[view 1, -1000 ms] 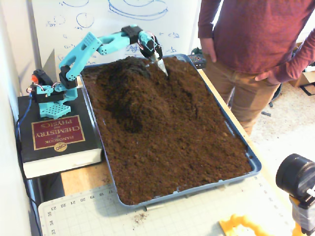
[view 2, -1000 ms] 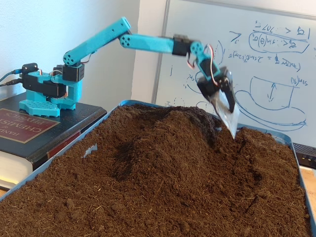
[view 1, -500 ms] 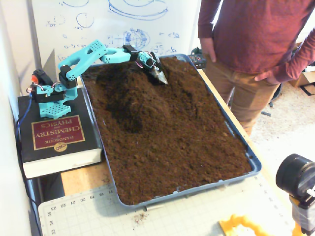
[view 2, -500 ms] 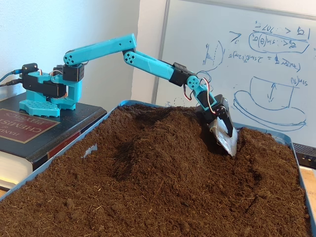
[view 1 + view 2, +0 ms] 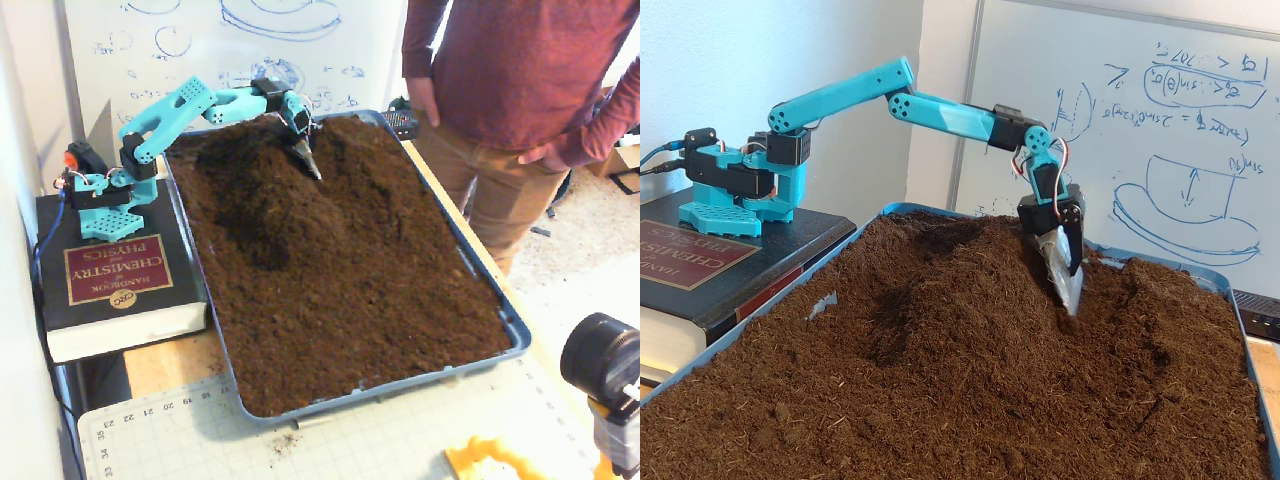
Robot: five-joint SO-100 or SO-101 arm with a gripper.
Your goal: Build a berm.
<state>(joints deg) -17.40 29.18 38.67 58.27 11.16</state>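
Whiteboard scribbles fill the wall behind a blue tray (image 5: 515, 335) of dark soil on a tabletop. A turquoise arm (image 5: 940, 105) reaches from a thick book (image 5: 115, 290). Its fingers (image 5: 1070, 300), whose spread I cannot tell, point down into the berm (image 5: 275, 195) at the tray's far end.

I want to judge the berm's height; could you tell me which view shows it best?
The low side fixed view: the berm rises in profile, its slopes clear, with the hand at its right side. The high fixed view shows the berm from above, flattening its height.
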